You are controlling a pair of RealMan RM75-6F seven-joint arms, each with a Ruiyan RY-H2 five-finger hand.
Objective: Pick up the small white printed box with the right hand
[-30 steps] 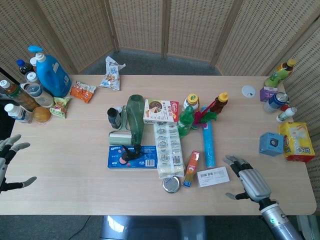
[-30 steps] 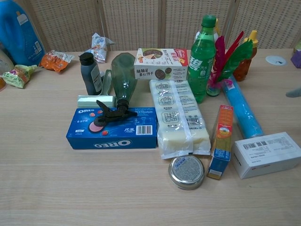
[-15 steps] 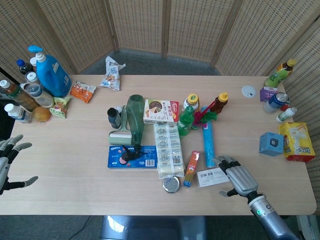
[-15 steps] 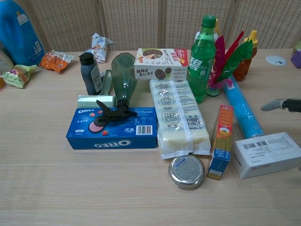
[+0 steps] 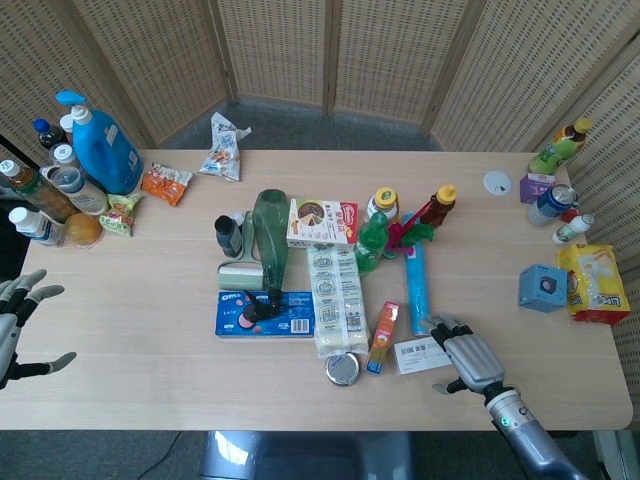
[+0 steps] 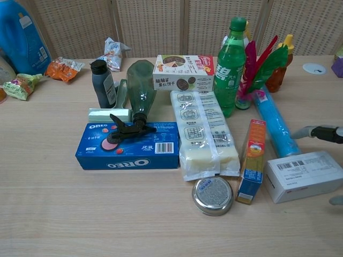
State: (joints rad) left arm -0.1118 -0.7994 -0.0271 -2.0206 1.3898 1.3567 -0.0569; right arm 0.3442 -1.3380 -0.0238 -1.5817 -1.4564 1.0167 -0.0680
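The small white printed box (image 5: 412,353) lies flat near the table's front edge, right of a narrow orange carton (image 5: 382,337). My right hand (image 5: 466,358) hovers over the box's right end, fingers spread along its far side and thumb on the near side. In the chest view the box (image 6: 303,175) rests on the table, with a finger (image 6: 315,131) reaching in above its far edge and a thumb tip at the frame's right edge. The hand holds nothing. My left hand (image 5: 14,322) is at the far left, off the table, with fingers apart and nothing in it.
A blue tube (image 5: 416,288) lies just behind the box, and a round tin (image 5: 342,369) sits to the left of the orange carton. A blue cube box (image 5: 541,288) and a yellow bag (image 5: 594,283) stand to the right. Bottles and packets crowd the table's middle.
My right hand has moved left and down, from beside the white box to over its right end. The box and the left hand have stayed put.
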